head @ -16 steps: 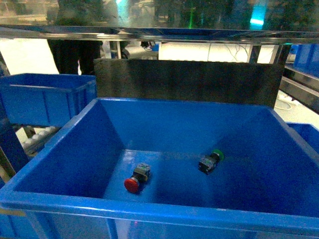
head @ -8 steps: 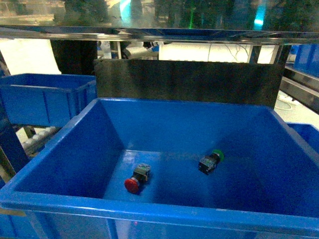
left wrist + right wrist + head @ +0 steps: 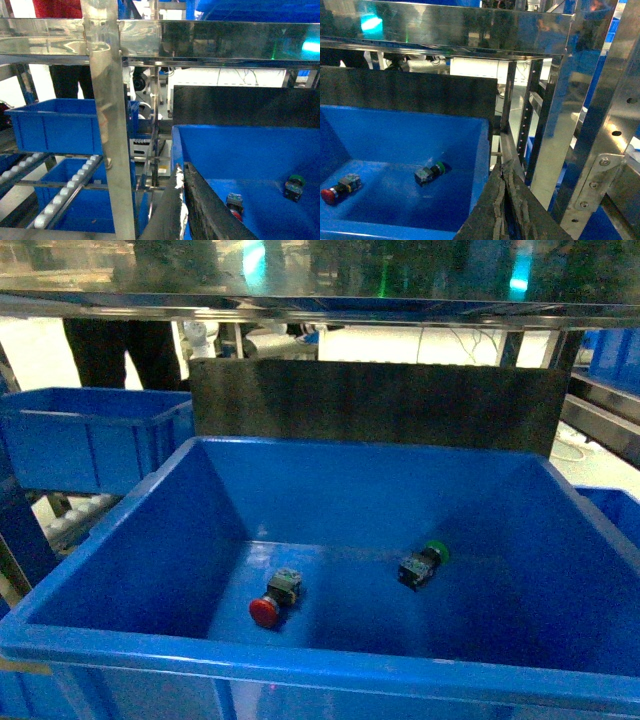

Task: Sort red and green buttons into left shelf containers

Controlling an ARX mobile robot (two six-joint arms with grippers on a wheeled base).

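The red button (image 3: 265, 610) lies on its side on the floor of a large, deep blue container (image 3: 300, 665), left of centre. About a hand's width to its right lies the green button (image 3: 424, 562). Neither gripper shows in the head view. My left gripper (image 3: 181, 169) is shut and empty, outside the container's left wall, with the red button (image 3: 234, 204) and green button (image 3: 295, 184) to its right. Outside the right wall (image 3: 482, 150) is my right gripper (image 3: 505, 169), also shut and empty; the green button (image 3: 430, 173) and red button (image 3: 335, 190) lie to its left.
A smaller blue bin (image 3: 90, 440) sits on the shelf to the left, and another blue bin (image 3: 75, 205) sits lower under roller rails. Steel shelf uprights (image 3: 112, 125) (image 3: 610, 125) stand close to both grippers. A steel shelf (image 3: 320, 305) runs overhead. A dark panel (image 3: 380, 405) stands behind the container.
The buttons and the container have not moved. A person's dark legs behind the shelf have shifted to the left.
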